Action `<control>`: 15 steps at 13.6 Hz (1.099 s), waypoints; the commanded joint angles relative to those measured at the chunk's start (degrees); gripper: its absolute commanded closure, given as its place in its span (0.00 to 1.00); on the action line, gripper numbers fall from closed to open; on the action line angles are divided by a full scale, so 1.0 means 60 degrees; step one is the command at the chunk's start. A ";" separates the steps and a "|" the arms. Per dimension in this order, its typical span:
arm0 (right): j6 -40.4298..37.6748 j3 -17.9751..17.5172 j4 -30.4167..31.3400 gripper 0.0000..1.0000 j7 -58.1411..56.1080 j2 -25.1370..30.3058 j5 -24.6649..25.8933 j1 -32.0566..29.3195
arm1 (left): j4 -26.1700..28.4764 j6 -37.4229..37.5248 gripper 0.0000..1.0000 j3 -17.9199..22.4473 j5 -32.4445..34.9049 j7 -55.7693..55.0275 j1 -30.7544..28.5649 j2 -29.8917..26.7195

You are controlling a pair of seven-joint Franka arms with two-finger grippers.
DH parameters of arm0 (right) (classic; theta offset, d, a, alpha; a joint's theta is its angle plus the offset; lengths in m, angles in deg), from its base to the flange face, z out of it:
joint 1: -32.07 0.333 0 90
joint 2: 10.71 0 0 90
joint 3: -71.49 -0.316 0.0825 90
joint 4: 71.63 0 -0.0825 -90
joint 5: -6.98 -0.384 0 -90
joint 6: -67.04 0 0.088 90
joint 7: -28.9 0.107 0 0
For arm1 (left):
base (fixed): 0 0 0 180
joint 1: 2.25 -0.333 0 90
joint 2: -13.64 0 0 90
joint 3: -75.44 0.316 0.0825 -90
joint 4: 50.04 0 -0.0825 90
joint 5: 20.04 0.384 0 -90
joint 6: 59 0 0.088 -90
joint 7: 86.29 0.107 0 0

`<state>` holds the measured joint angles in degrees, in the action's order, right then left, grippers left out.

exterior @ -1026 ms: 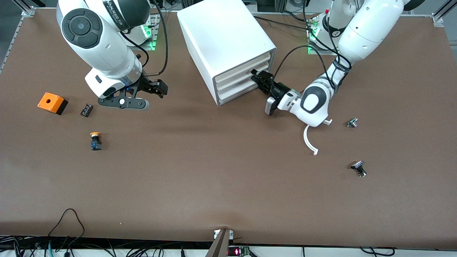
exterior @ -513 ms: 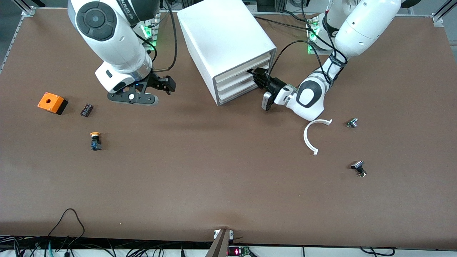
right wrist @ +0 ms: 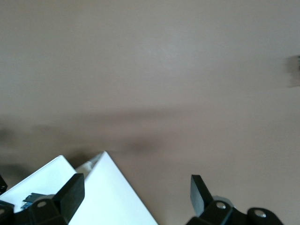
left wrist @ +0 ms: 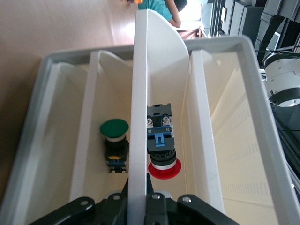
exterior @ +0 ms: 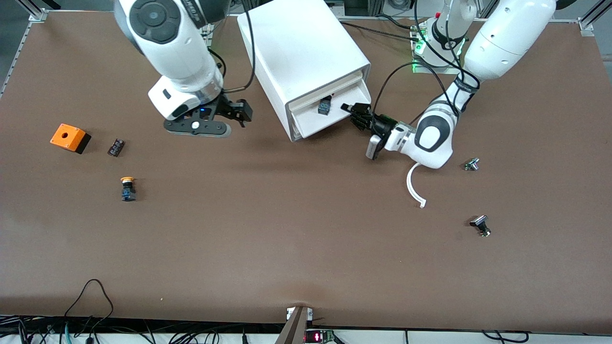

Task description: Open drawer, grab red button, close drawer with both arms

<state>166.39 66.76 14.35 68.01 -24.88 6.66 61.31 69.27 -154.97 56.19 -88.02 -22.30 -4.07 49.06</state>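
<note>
Both end effectors flank the drawer: left clamping its edge.

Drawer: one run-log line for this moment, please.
drawer: pulled out | left pincer: shut on drawer front | button: inside drawer | right pincer: open, over table beside cabinet

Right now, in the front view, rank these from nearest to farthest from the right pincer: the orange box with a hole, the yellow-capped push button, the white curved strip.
From the right pincer, open over the table beside the white cabinet:
1. Yellow-capped push button, nearer the front camera.
2. Orange box with a hole, at the right arm's end.
3. White curved strip, toward the left arm's end.
</note>
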 commanded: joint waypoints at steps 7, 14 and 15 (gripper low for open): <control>0.2204 0.0085 -0.1336 0.00 0.1902 -0.1708 -0.0063 0.1379 | -0.2072 0.0014 0.06 0.0337 0.1266 0.0086 -0.0781 0.1011; 0.2850 0.0159 -0.2890 0.00 0.2999 -0.3290 0.0198 0.2580 | -0.2115 0.0571 0.00 0.0367 0.2318 -0.1971 -0.0958 0.0121; 0.2937 0.0159 -0.2891 0.00 0.3292 -0.3451 0.0447 0.2727 | -0.2275 0.0846 0.00 0.0352 0.2597 -0.2704 -0.0958 -0.0115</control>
<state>183.56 66.86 0.68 84.34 -42.00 7.35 75.48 56.40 -152.12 58.37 -75.97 -30.80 -9.75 52.84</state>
